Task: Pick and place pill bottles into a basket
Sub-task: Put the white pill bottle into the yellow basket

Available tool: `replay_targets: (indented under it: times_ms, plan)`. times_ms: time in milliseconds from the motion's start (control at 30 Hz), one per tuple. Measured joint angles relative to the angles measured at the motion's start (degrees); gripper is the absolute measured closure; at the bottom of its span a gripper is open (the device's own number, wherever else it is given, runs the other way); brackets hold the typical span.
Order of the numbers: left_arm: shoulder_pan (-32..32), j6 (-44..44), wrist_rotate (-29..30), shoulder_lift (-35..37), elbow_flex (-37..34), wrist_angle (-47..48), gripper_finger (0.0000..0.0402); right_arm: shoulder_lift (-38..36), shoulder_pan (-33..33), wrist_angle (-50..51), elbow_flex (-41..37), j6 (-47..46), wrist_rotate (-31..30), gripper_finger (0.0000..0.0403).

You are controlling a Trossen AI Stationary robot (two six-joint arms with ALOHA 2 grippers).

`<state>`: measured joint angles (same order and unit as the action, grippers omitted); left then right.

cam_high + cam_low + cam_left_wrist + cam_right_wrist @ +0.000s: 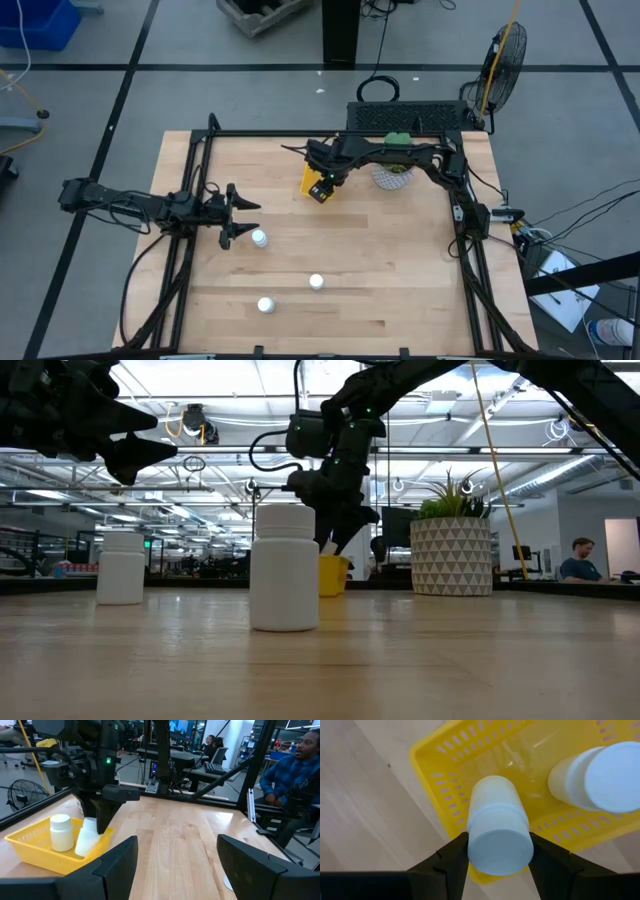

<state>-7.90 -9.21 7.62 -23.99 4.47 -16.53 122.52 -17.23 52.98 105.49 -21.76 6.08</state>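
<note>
Counting bottles at the basket (435, 775), found one standing bottle (61, 832) upright inside and a tilted bottle (497, 835) with its body reaching into the basket and its cap over the near wall. Saw the right gripper (320, 188) above the basket, fingers pressed against both sides of that cap, so apparently not yet let go. Noted the left gripper (245, 218) spread wide and empty, well above the table (400, 290), just beside the nearest bottle (259, 238) but apart from it. Spotted a middle bottle (316, 282) and a front bottle (266, 305) upright on bare wood, well apart from the basket. Judged the job under half done: one release pending, then three more picks and drops.
</note>
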Motion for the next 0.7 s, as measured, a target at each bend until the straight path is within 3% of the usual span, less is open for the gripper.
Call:
replay_targets:
  times_ms: [400,700]
  plan:
    - [-0.01,0.00,0.00,0.01,0.00,0.01,0.0128,0.00,0.00,0.01,0.02,-0.05,0.21,0.0218]
    - [0.00,0.00,0.00,0.01,0.00,0.01,0.0128,0.00,-0.07,-1.17,0.07,-0.25,0.15,0.0153]
